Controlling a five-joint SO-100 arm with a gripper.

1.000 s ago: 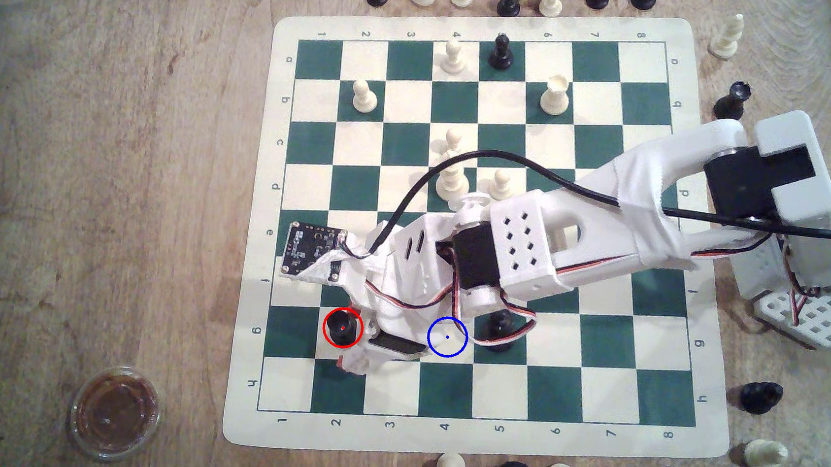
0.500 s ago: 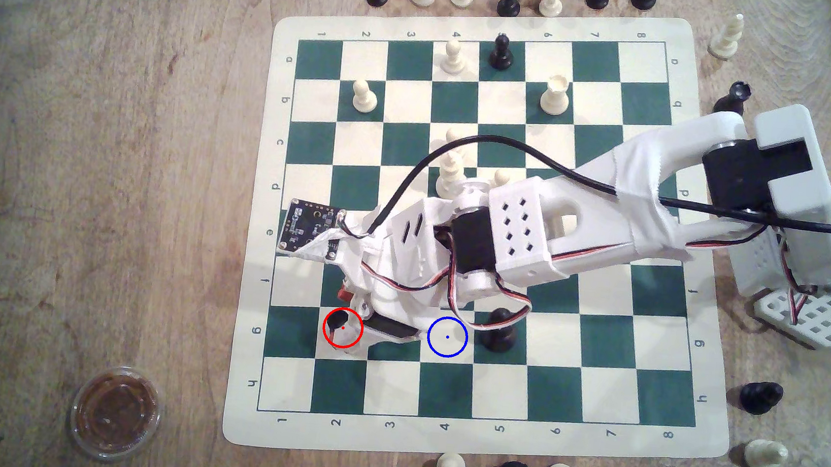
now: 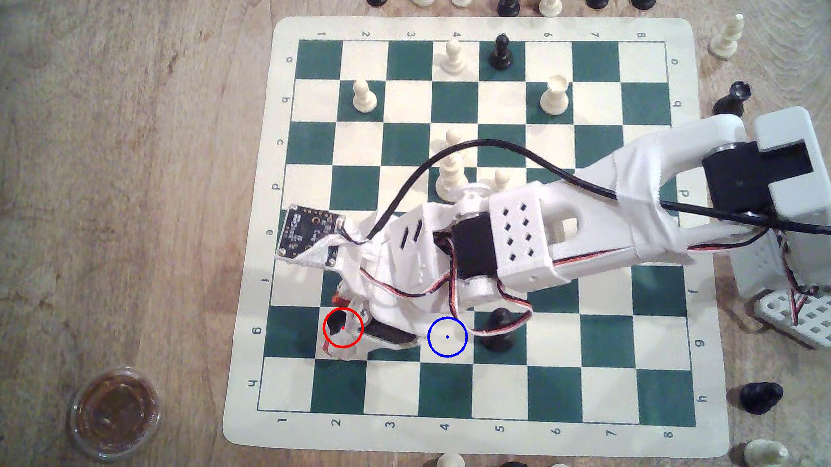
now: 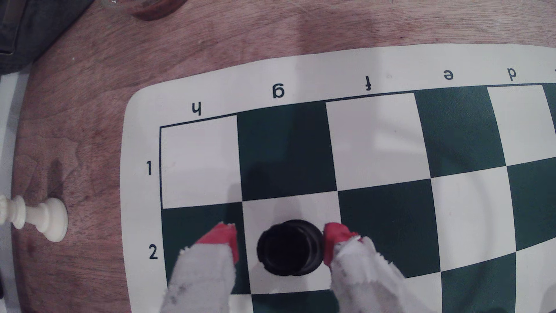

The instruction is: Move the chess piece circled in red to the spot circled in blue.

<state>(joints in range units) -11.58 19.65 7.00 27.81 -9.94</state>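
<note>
Grasp step: gripper (image 4: 279, 240) jaws open, straddling black rook (image 4: 290, 248) on g2; one pad touching, other apart. Next: close, lift, carry exterior-view right to blue-ringed square (image 3: 447, 336), just short of tall black piece (image 3: 500, 330).

White printed arm (image 3: 520, 242) with black servos, red-black-white wires, a black cable; red-tipped, cloth-wrapped pincer (image 4: 278, 243)
</note>
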